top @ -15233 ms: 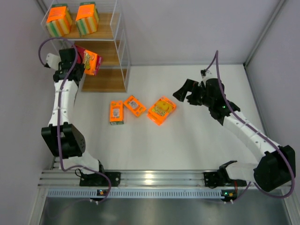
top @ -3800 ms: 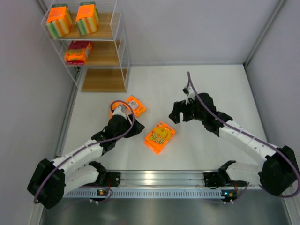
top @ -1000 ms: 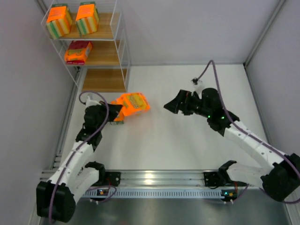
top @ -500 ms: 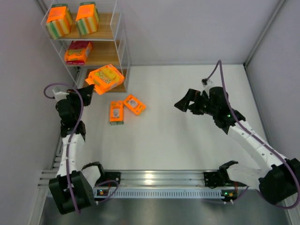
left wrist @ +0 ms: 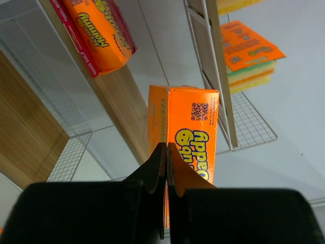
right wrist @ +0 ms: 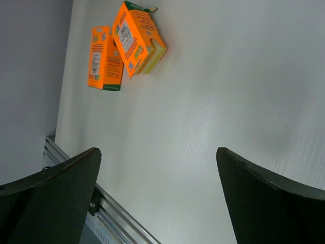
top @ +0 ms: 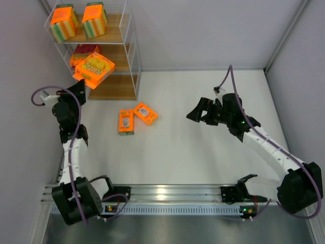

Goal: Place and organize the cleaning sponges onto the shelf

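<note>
The white wire shelf (top: 133,56) stands at the far left. Two striped sponge packs (top: 64,22) sit on its top board and one flat pack (top: 81,52) on the middle board. My left gripper (top: 81,86) is shut on a flat orange pack (top: 94,69), holding it in the air at the front of the middle board. In the left wrist view that pack (left wrist: 190,127) hangs from the shut gripper (left wrist: 166,152) beside the shelf boards. Two packs (top: 126,122) (top: 145,113) lie on the table. My right gripper (top: 195,111) is open and empty above the table.
The right wrist view shows the two loose packs (right wrist: 105,58) (right wrist: 138,37) on the white table and the aluminium rail (right wrist: 109,218) at the near edge. Grey walls stand close on both sides of the table.
My left gripper has lifted the flat pack up and left, from in front of the bottom board to the middle board's front. The right arm has shifted a little.
</note>
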You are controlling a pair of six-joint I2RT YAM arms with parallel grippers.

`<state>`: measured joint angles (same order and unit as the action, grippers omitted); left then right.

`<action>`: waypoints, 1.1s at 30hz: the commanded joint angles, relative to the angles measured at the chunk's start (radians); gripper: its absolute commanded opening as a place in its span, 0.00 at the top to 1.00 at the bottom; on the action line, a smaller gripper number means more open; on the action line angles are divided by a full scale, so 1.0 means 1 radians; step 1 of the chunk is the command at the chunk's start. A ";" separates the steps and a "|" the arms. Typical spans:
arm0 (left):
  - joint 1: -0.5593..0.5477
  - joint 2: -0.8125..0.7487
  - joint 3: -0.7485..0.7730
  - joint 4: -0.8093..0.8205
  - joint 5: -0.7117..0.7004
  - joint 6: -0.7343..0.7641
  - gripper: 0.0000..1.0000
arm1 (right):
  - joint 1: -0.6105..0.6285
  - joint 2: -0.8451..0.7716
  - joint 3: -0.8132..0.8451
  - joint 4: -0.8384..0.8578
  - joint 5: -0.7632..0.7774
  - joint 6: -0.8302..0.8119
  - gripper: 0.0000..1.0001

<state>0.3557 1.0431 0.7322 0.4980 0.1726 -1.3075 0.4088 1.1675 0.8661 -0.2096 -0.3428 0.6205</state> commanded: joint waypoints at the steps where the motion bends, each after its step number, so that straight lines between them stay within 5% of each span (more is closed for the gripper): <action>1: -0.001 0.057 0.050 0.088 -0.042 -0.042 1.00 | -0.021 0.021 0.063 0.039 -0.028 -0.013 0.01; 11: -0.128 0.158 0.115 0.126 -0.151 -0.030 1.00 | -0.034 0.043 0.077 0.033 -0.070 -0.016 0.01; 23: -0.331 0.259 0.124 0.128 -0.580 0.008 1.00 | -0.050 0.029 0.068 0.039 -0.110 -0.007 0.01; 28: -0.395 0.368 0.182 0.128 -0.614 -0.035 1.00 | -0.056 0.032 0.057 0.053 -0.119 -0.002 0.01; 33: -0.463 0.387 0.161 0.126 -0.797 -0.045 1.00 | -0.068 0.032 0.056 0.064 -0.131 0.007 0.01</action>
<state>-0.0757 1.4345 0.8791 0.5606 -0.4801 -1.3365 0.3630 1.2171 0.8978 -0.2031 -0.4545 0.6216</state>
